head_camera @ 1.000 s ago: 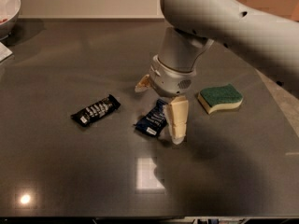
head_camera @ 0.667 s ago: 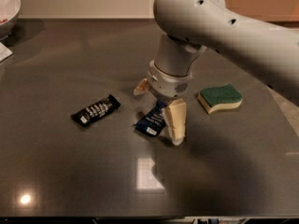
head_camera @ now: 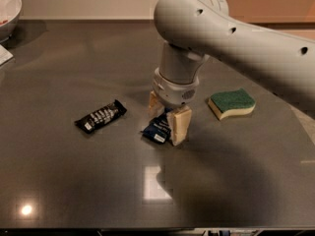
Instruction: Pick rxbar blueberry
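The rxbar blueberry, a small dark blue wrapper with white lettering, lies on the dark table just left of centre. My gripper points straight down over it. The far finger stands behind the bar and the near finger stands beside its right end. The fingers are drawn in on the bar, which still rests on the table. The arm's wrist hides the bar's far edge.
A black-wrapped bar with white lettering lies to the left. A green and yellow sponge lies to the right. A white bowl sits at the far left corner. My large grey arm reaches in from the upper right.
The gripper has come down lower over the blue bar and its fingers have drawn closer together around it. The bar, black bar and sponge have stayed in place.
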### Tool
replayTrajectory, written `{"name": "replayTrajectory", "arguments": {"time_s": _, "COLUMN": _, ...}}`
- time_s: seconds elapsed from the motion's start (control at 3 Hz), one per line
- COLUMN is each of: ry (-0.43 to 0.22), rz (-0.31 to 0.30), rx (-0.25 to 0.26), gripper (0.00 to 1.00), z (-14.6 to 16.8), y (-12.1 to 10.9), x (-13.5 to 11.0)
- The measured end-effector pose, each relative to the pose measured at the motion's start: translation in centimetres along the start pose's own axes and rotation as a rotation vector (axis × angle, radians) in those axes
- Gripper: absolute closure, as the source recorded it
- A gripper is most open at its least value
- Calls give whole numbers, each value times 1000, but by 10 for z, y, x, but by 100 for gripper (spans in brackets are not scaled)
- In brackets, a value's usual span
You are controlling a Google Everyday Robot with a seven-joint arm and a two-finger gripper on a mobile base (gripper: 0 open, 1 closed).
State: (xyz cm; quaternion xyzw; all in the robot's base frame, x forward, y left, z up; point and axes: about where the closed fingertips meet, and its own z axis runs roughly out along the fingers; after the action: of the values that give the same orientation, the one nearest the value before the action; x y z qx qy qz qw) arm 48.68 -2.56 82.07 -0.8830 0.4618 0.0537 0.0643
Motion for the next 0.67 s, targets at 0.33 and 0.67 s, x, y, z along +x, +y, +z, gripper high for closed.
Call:
{"name": "replayTrajectory", "arguments": {"time_s": 0.33, "ry": 14, "rz": -3, "rx": -1, "gripper": 64, "z": -2, "y": -1, "x": 3}}
{"name": "replayTrajectory", "arguments": {"time_s": 0.67, "ry": 14, "rz": -3, "rx": -1, "gripper": 87, "z": -6, "y": -2, "x": 3}}
